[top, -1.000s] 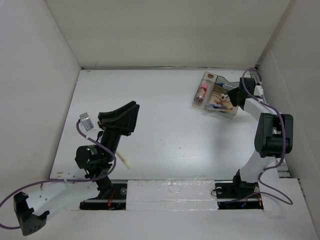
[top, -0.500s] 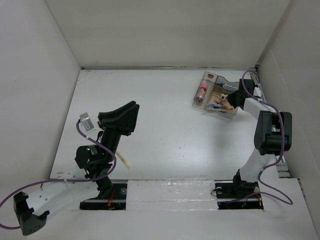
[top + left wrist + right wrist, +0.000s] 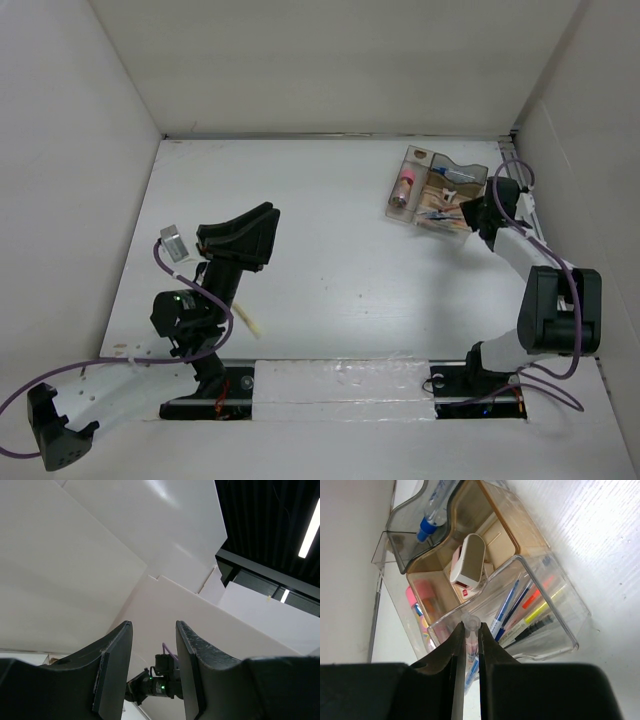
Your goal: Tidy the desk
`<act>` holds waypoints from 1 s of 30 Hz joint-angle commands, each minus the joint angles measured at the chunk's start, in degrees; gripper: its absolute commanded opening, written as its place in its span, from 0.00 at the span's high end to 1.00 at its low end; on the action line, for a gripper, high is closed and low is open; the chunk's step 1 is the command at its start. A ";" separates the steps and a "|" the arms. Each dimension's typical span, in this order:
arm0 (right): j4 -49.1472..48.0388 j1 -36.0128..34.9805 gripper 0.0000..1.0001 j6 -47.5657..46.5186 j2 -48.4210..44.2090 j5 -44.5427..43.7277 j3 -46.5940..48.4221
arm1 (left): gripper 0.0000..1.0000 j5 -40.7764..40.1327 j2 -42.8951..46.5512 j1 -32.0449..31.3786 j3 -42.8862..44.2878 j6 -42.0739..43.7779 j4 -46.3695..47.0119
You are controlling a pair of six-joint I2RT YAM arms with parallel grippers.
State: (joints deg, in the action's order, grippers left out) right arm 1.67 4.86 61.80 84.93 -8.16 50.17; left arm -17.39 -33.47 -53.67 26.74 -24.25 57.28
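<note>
The desk [image 3: 330, 260] is a white tabletop walled by white panels. A clear compartment tray [image 3: 402, 205] stands at its back right. My right gripper [image 3: 476, 213] is at the tray's near right corner, shut on a pen with a clear cap [image 3: 470, 622]. In the right wrist view the gripper [image 3: 471, 630] holds the pen over the rim [image 3: 570, 630] of the tray's pen compartment. My left gripper [image 3: 262, 229] is open and empty at the left of the desk. In the left wrist view it [image 3: 154, 630] points up at the wall.
The tray holds several pens [image 3: 530, 605], a white stapler-like item [image 3: 467, 562], a pink tube [image 3: 417, 600] and a blue-capped marker [image 3: 432, 517]. A metal rail [image 3: 340, 385] runs along the right edge. The left arm's black elbow is at the near left.
My right gripper has shifted a little toward the near side, at the tray's right end, with the pen in it. The left arm has not moved.
</note>
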 commanded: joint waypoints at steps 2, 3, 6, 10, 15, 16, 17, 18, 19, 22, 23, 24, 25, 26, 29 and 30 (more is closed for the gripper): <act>-2.88 1.02 0.84 -0.01 -0.99 2.35 -2.36 | 0.64 1.13 0.07 -0.38 1.56 0.08 3.19; -3.08 1.03 0.71 -0.36 -0.55 3.15 -2.53 | 0.64 0.87 0.25 -0.38 1.65 0.08 2.84; -2.20 1.64 0.61 -1.06 0.85 4.91 -1.57 | 0.64 0.95 0.51 -0.38 1.29 -0.01 3.28; -2.20 2.17 0.60 -0.98 -0.89 5.79 -1.48 | 0.64 0.25 0.60 -0.38 1.47 0.26 2.75; -4.74 0.25 0.66 -1.68 -9.67 7.54 -4.64 | 0.64 0.16 1.04 -0.38 1.38 0.43 2.84; -5.79 -0.90 0.71 -2.21 -11.26 9.72 -5.34 | 0.64 0.07 1.13 -0.38 1.30 0.34 2.67; -7.28 -2.65 0.81 -2.73 -13.62 12.01 -6.22 | 0.64 0.25 1.22 -0.38 1.21 0.17 2.75; -7.56 -5.10 0.86 -4.57 -14.52 12.20 -6.40 | 0.64 0.77 1.57 -0.38 1.21 -0.01 2.84; -7.30 -15.05 1.00 -6.32 -15.31 9.07 -6.66 | 0.64 1.04 1.83 -0.38 1.47 0.08 2.75; -7.56 -25.80 1.00 -8.27 -14.35 6.77 -7.10 | 0.64 1.13 2.88 -0.38 1.65 -0.36 1.44; -9.21 -29.26 1.00 -8.45 -13.74 5.97 -7.37 | 0.64 1.56 3.32 -0.38 1.47 -0.71 1.43; -10.27 -32.86 1.00 -8.36 -12.08 5.36 -7.89 | 0.64 2.18 4.20 -0.38 1.47 -0.71 1.52; -11.50 -39.86 1.00 -8.36 -11.02 3.35 -7.81 | 0.64 2.70 4.64 -0.38 1.47 -0.88 1.52; -13.69 -43.32 1.00 -8.80 -7.96 2.37 -6.68 | 0.64 3.23 5.08 -0.38 1.64 -0.89 1.44; -13.45 -54.99 0.73 -9.94 -1.54 -2.72 -1.77 | 0.64 3.94 6.31 -0.38 1.56 -1.50 0.91; -12.84 -57.31 0.67 -11.16 1.18 -3.60 0.43 | 0.64 4.64 7.19 -0.38 1.47 -1.50 0.99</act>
State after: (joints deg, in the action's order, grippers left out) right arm -8.51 -46.09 53.95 81.80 -5.76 45.69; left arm -15.35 -28.01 -53.67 26.74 -24.97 56.31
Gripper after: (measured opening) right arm 0.291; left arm 0.359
